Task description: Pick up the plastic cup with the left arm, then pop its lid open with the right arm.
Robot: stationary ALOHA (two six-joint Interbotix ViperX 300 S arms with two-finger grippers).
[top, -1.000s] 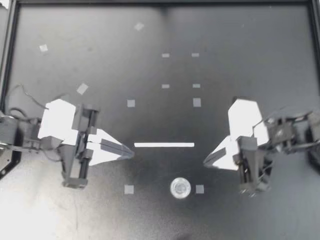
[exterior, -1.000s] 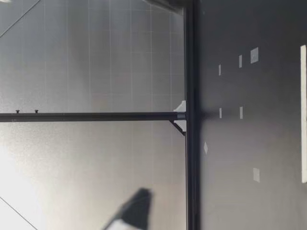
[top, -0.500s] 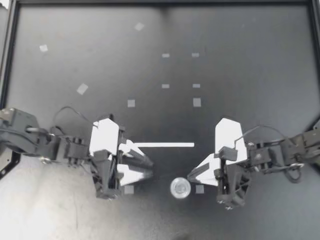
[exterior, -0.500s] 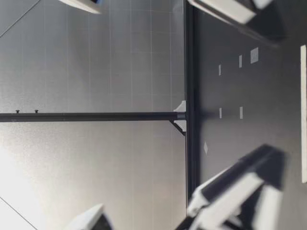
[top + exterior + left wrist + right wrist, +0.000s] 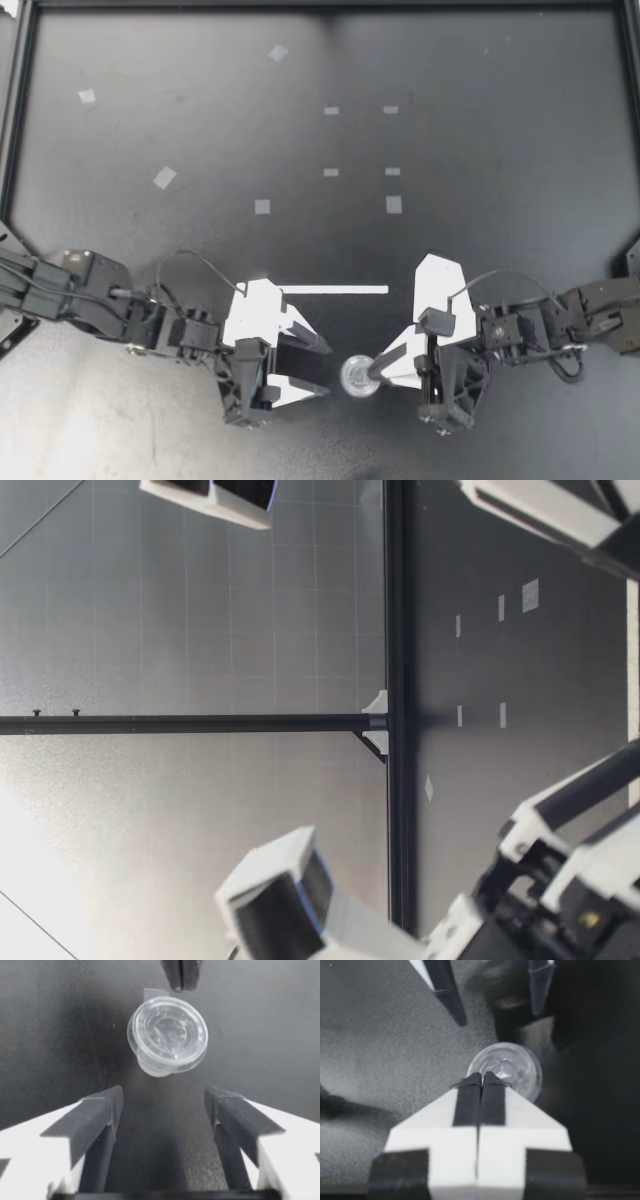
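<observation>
A small clear lidded plastic cup (image 5: pixel 358 376) stands on the black table near its front edge. My left gripper (image 5: pixel 326 370) is open just beside the cup, with both fingertips short of it. In the left wrist view the cup (image 5: pixel 167 1037) lies ahead of the spread fingers (image 5: pixel 100 1110), not between them. My right gripper (image 5: pixel 373 371) is shut, and its tip is at the cup's opposite rim. In the right wrist view the closed fingertips (image 5: pixel 481 1079) overlap the cup (image 5: pixel 515 1066), and the left gripper's two fingers (image 5: pixel 447 997) stand beyond it.
A white strip (image 5: pixel 335 290) lies on the table just behind the grippers. Small tape squares (image 5: pixel 262 206) are scattered over the middle and back. A black frame rail (image 5: pixel 10 150) borders the table. In the low view, parts of both arms (image 5: pixel 560 830) fill the near side.
Both arms have swung in from the sides toward the cup. My left gripper has gone from shut to wide open. My right gripper stayed shut and its tip reached the cup.
</observation>
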